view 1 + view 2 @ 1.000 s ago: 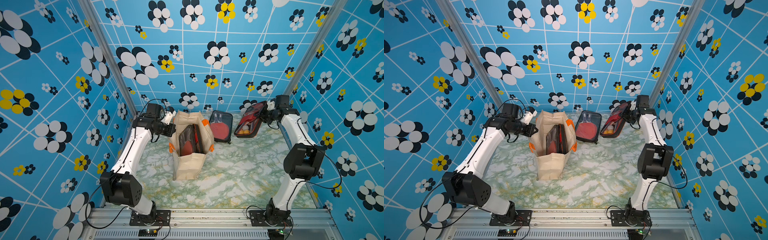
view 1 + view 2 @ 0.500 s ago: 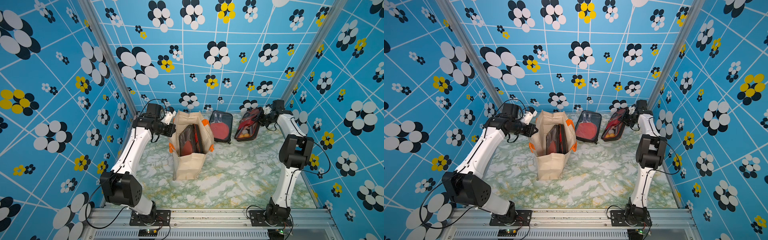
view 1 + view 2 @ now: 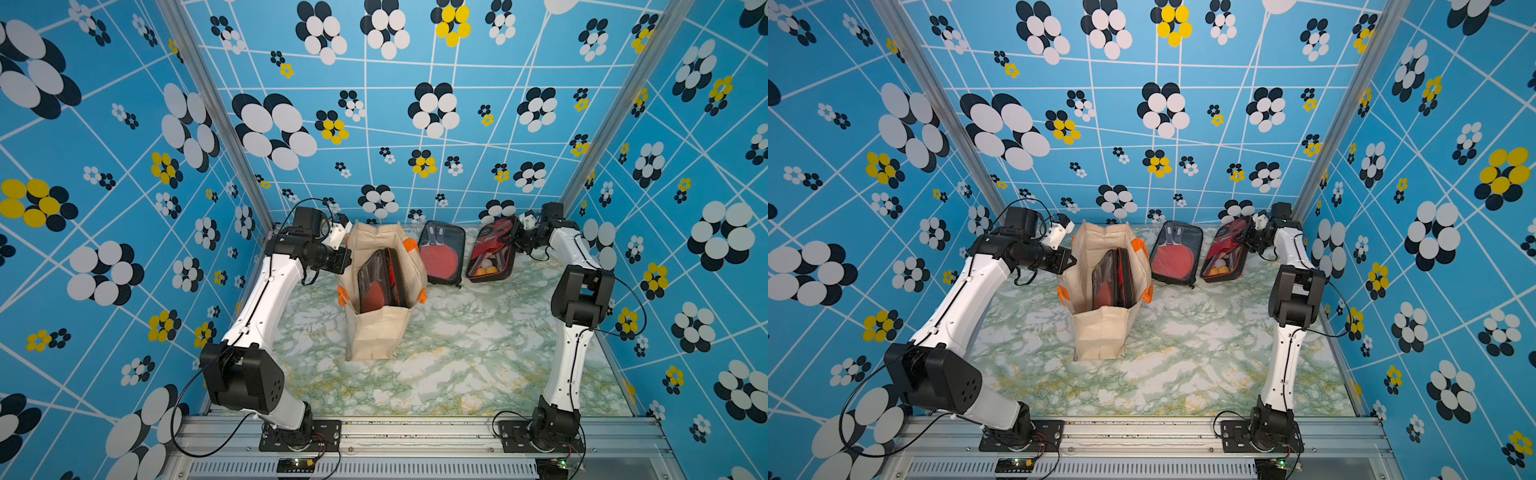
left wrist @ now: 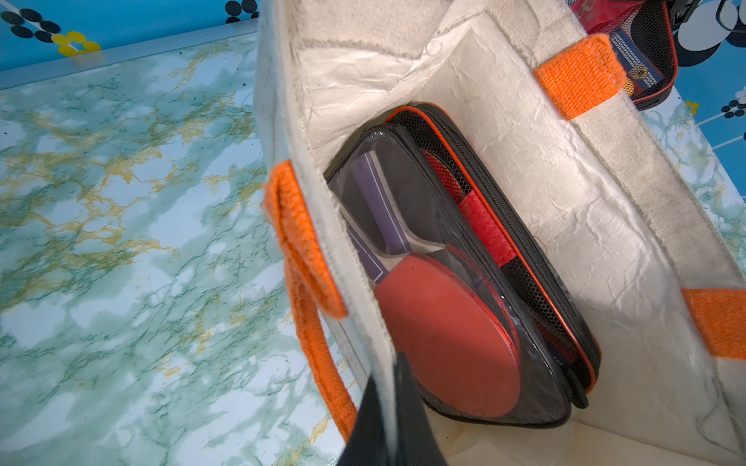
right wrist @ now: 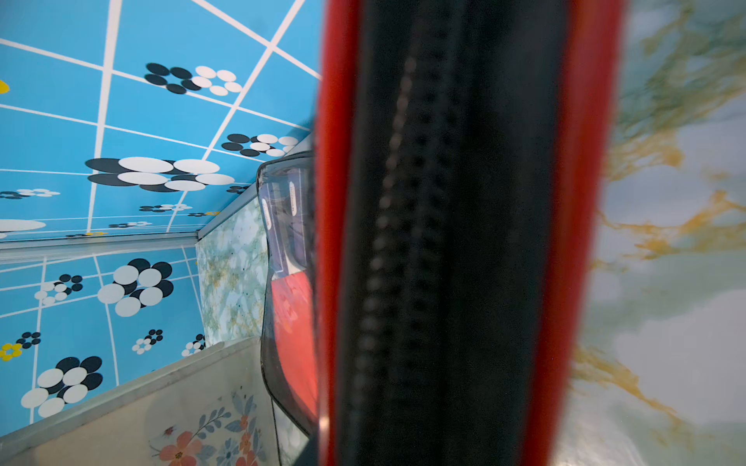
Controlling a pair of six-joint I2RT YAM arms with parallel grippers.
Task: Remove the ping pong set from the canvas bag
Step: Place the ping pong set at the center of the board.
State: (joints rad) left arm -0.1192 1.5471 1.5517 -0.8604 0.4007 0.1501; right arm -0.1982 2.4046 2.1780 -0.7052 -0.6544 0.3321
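Observation:
The cream canvas bag (image 3: 376,336) with orange handles stands open left of the middle in both top views. A black ping pong set case (image 3: 380,282) with a red paddle behind a clear window (image 4: 448,335) stands on edge inside it. My left gripper (image 4: 393,363) is shut on the bag's left wall at the rim (image 3: 348,266). At the back right my right gripper (image 3: 514,240) is shut on the upper end of a red-and-black ping pong set case (image 3: 492,253). That case is tilted, with its lower end on the table. Its zipped edge (image 5: 444,242) fills the right wrist view and hides the jaws.
Another black case (image 3: 441,253) with a red paddle lies flat between the bag and the held case (image 3: 1173,255). Blue patterned walls close in on three sides. The marble tabletop (image 3: 478,353) stretches in front of the bag toward the metal rail.
The right arm has folded in and brought its red-and-black case down at the back right until the lower end rests on the table. The left arm and the bag have not moved.

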